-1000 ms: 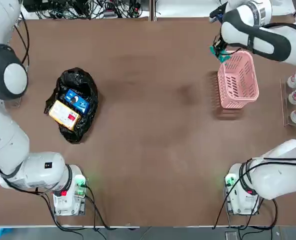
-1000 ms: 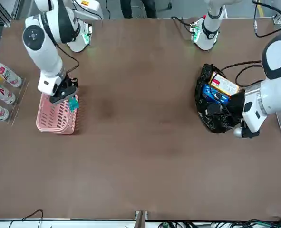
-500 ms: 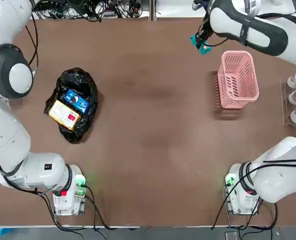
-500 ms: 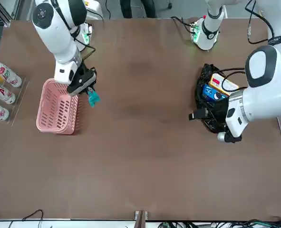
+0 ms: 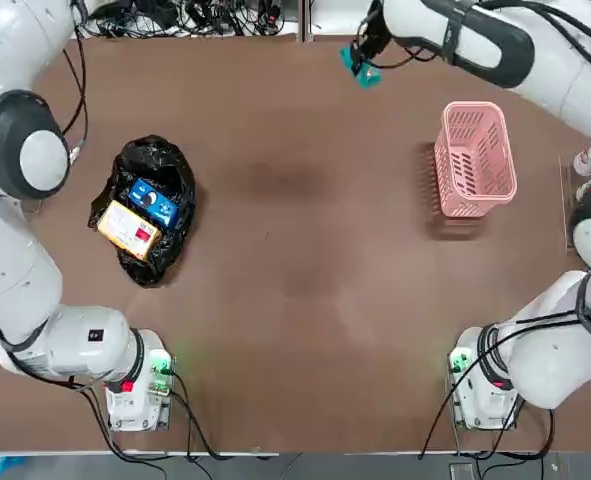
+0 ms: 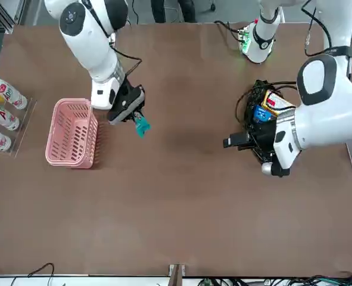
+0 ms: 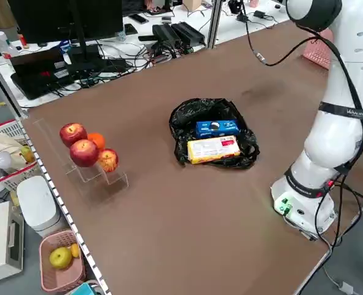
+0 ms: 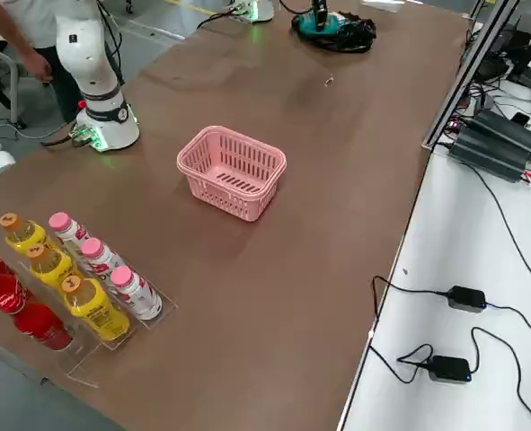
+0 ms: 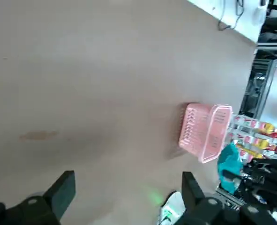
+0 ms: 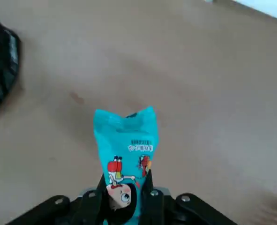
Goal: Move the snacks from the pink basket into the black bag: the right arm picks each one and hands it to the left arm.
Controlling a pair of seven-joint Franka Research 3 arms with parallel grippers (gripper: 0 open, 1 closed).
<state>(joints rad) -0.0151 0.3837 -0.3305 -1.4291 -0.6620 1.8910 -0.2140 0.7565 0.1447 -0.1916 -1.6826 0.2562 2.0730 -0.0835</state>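
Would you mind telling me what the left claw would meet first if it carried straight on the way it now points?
Probably bare table: the open left claw faces empty brown surface. The pink basket and the right claw with the teal packet sit off to one side, though depth is unclear.

Right gripper [image 10: 129,199] pinches teal snack packet [image 10: 125,150]

Two packets [image 5: 141,216] in bag [image 5: 160,158]

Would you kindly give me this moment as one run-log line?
right gripper: shut on teal packet, in the air beside pink basket | left gripper: open, by black bag | bag: blue packet, yellow packet
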